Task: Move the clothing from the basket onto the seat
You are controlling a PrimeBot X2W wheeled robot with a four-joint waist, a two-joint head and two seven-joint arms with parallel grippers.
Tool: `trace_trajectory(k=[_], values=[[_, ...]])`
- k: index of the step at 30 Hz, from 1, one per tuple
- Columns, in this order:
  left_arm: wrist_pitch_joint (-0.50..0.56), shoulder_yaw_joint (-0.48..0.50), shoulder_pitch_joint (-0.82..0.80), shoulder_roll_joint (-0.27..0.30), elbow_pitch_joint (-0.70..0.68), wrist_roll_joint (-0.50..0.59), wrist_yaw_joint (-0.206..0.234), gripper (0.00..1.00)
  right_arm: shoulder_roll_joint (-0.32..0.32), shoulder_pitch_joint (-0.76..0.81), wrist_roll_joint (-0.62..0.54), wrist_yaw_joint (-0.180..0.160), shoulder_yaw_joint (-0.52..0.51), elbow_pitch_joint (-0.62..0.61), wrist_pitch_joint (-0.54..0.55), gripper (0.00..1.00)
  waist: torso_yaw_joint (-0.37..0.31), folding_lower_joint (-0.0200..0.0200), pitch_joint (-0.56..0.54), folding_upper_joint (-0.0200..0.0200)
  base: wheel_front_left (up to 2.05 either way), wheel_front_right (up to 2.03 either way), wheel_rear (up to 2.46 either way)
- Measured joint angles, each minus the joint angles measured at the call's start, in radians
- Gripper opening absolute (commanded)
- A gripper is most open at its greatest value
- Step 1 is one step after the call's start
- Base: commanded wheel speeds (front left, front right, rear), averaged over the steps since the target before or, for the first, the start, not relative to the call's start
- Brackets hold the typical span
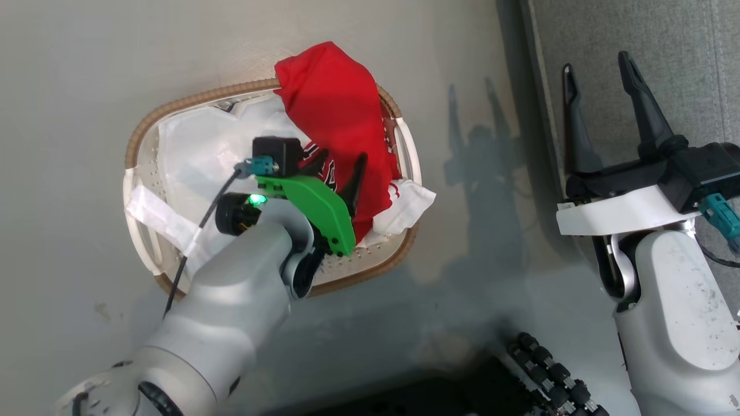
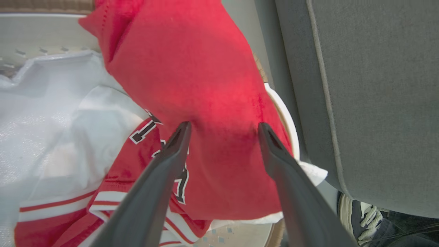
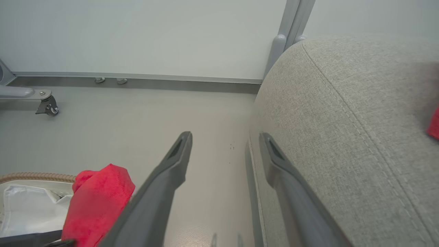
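Note:
The basket (image 1: 173,107) stands on the floor with the red clothing (image 1: 335,104) heaped over its right side and far rim. My left gripper (image 1: 338,170) hangs over it, open. In the left wrist view its tips (image 2: 223,128) straddle a bulge of the plain red garment (image 2: 192,68), right at the cloth. Beneath lies a red piece with white panels and striped trim (image 2: 51,206). My right gripper (image 1: 598,75) is open and empty at the seat (image 1: 665,34), its fingers (image 3: 224,137) over the cushion's edge (image 3: 343,120). The right wrist view also catches the clothing (image 3: 99,202).
A white plastic sheet (image 1: 196,144) fills the basket's left half. The seat's side (image 2: 377,103) rises close to the basket's right. A person's shoe (image 2: 360,212) shows under it. A caster (image 3: 48,106) stands by the far wall. A scrap of red (image 3: 434,123) lies on the seat.

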Motion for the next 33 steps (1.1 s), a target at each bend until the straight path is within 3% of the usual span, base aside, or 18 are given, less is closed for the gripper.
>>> trace_trajectory(k=[16, 33], values=[[0.026, -0.063, -0.121, 0.0, 0.051, -0.141, 0.023, 1.0, 0.012, -0.024, 0.001, 0.0, 0.003, -0.046, 0.0, 1.0, -0.02, 0.0001, 0.094, 0.0, 0.0, 0.0, 0.0], [0.058, -0.132, -0.137, 0.0, 0.073, -0.173, 0.076, 1.0, 0.013, -0.003, -0.004, 0.0, -0.011, -0.069, 0.0, 1.0, -0.018, 0.0, 0.139, 0.0, 0.0, 0.0, 0.0]])
